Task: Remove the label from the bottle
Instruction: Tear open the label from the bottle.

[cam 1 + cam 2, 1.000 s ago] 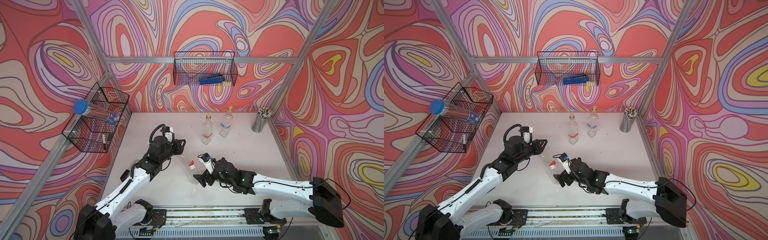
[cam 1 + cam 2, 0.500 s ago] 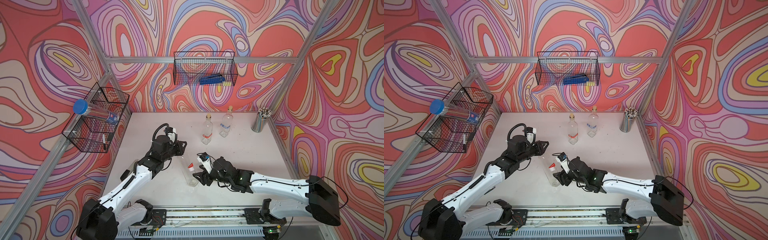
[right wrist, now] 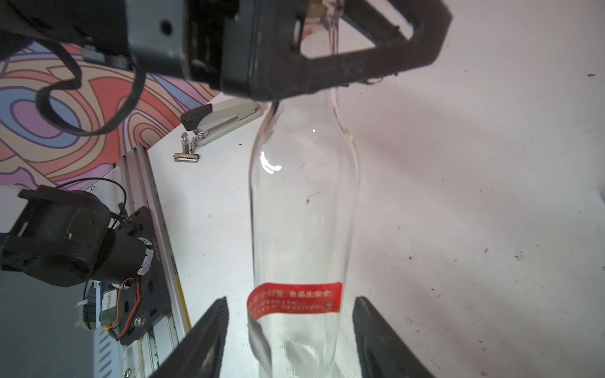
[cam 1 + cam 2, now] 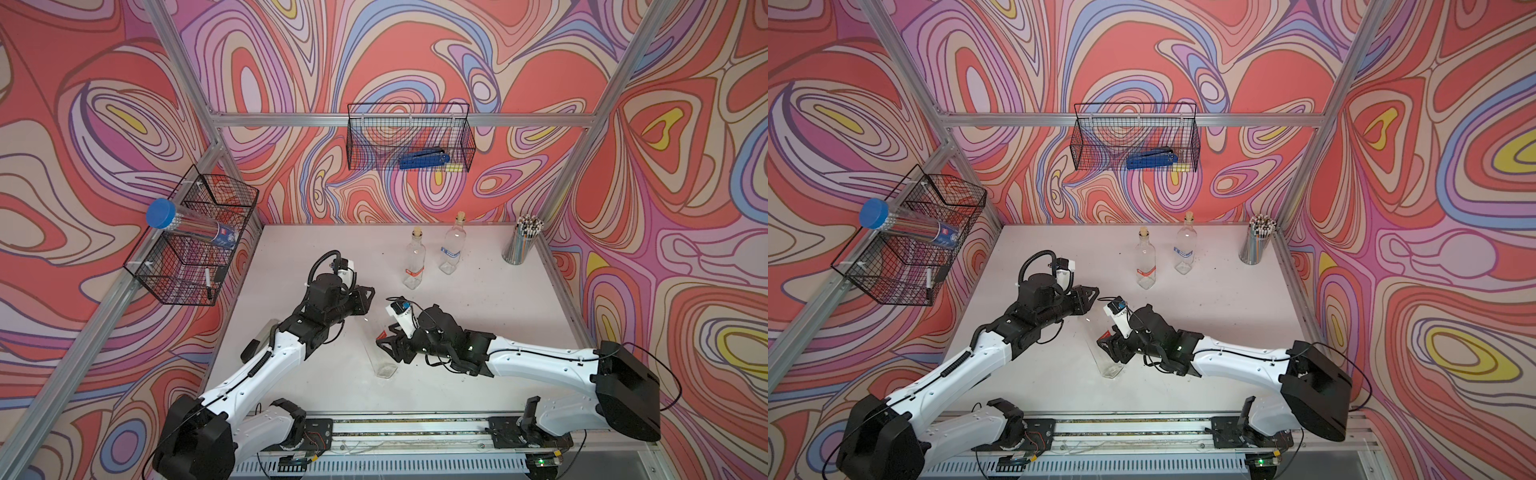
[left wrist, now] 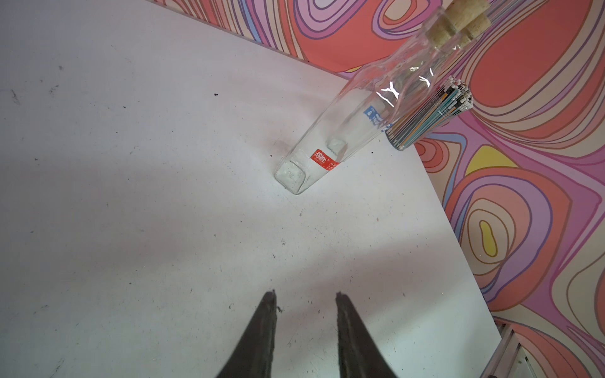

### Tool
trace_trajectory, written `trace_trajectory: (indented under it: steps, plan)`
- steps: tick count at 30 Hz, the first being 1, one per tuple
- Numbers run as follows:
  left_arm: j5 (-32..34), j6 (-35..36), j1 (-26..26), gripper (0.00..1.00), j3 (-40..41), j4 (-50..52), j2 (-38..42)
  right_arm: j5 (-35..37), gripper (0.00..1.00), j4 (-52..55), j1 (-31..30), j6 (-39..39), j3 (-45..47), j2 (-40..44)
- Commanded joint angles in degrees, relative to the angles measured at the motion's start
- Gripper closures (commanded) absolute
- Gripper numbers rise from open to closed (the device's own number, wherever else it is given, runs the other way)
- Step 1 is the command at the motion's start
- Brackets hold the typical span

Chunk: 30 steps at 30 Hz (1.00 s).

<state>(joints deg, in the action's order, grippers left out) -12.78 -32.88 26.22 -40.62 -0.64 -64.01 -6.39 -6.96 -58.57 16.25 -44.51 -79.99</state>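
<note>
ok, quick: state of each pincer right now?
Left pincer: closed on the neck of the bottle.
Right pincer: open, its fingers on either side of the bottle at the red label, not gripping.

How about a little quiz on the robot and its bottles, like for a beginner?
1. True or false: the red label is already off the bottle between the right gripper jaws.
2. What grips that bottle's neck? A) left gripper B) right gripper C) nothing
3. How many other bottles stand at the back of the table?
Key: 1 false, it is on the glass. 2 A. 3 two.
</note>
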Motion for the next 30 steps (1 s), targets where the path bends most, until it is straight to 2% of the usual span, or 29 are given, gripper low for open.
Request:
trace_trajectory:
  steps: [1,3,9,15,20,24,30]
  plan:
    - [0.19,-0.09,0.26,1.00,-0.03,-2.78,0.20,-1.84,0.43,-1.22,0.18,0.54,-1.37,-1.34]
    - [0.47,0.19,0.58,1.00,-0.07,-2.66,0.11,-2.43,0.47,-1.30,0.21,0.70,-1.38,-1.61]
    - [1.70,0.88,1.25,1.00,0.19,-2.69,-0.11,-3.23,0.47,-0.34,0.21,0.89,-1.28,-1.73]
    - [2.93,1.55,1.81,1.00,0.32,-2.43,-0.07,-3.63,0.58,0.36,0.20,1.24,-0.67,-1.20]
    - [3.09,1.71,1.82,1.00,0.28,-2.55,-0.35,-3.80,0.60,0.55,0.20,1.48,-0.26,-1.22]
    - [3.18,1.89,1.99,1.00,0.19,-2.40,-0.42,-3.83,0.69,0.79,0.18,1.50,-0.31,-1.22]
    - [3.43,1.96,1.99,1.00,0.28,-2.25,-0.26,-3.92,0.66,1.06,0.20,1.59,-0.05,-1.31]
